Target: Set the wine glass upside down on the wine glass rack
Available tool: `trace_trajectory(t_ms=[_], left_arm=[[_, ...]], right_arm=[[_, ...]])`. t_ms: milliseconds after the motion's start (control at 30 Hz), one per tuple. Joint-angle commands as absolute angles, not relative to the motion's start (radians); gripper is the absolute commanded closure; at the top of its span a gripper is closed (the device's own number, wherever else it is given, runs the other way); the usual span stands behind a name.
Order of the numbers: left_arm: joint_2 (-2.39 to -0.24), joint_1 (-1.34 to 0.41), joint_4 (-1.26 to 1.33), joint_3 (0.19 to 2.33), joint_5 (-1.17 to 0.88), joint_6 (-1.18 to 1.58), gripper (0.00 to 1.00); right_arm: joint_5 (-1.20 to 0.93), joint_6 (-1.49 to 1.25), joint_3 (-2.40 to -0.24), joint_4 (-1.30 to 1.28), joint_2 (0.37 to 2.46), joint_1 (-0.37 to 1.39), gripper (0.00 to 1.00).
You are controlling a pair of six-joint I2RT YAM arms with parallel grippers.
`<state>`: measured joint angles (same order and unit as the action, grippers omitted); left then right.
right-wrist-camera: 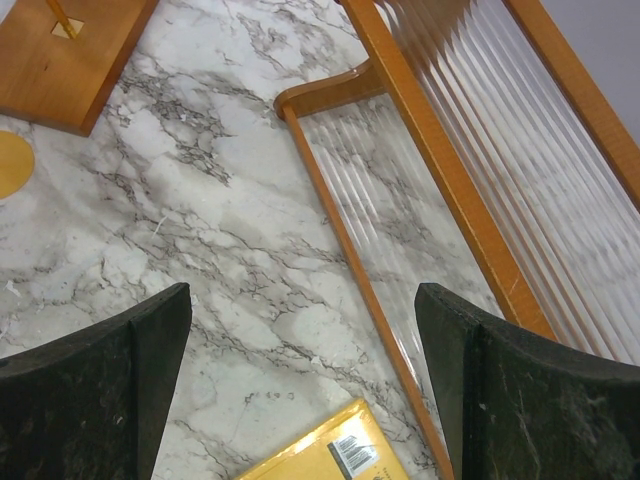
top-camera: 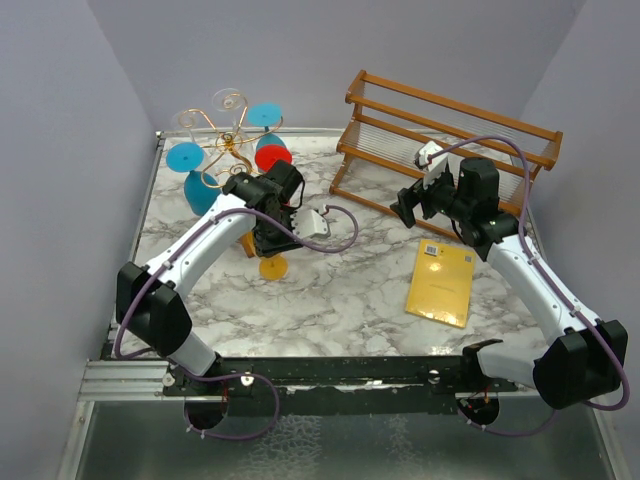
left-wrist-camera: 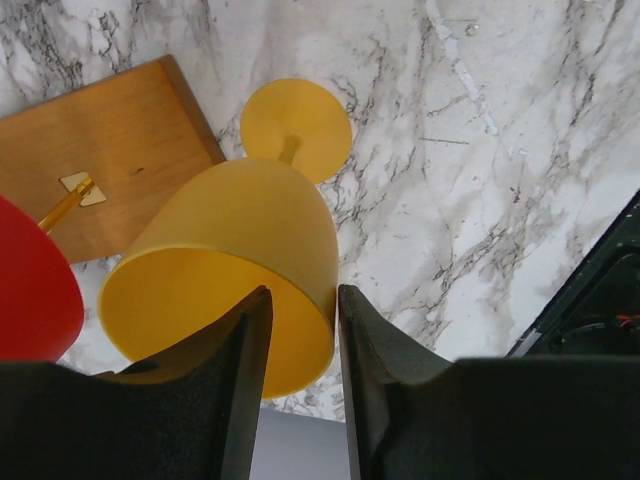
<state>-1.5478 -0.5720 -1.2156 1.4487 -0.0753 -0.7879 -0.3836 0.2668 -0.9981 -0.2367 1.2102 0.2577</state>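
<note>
One marble tabletop, grey-veined, under wine glass rack; walls seemingly lilac-grey.

The tool straddles the rim of the yellow glass, one finger inside, one outside; its foot rests on the desk beside the rack base.

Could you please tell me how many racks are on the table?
2: a gold wire rack at the far left and a wooden slatted rack at the far right. None looks hidden.

Bright, even light; soft shadows.
</note>
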Motion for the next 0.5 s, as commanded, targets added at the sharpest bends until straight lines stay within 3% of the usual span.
trace_trajectory(t_ms=[0, 467], left_arm=[[-1.563, -0.567, -1.273, 1.488, -0.199, -0.815, 0.68], [-1.562, -0.572, -1.345, 1.554, -0.384, -0.825, 1.0]], right_arm=[[-0.405, 0.276, -0.991, -0.229, 1.204, 0.252, 0.07], [-0.414, 0.277, -0.991, -0.232, 1.198, 0.251, 0.07]])
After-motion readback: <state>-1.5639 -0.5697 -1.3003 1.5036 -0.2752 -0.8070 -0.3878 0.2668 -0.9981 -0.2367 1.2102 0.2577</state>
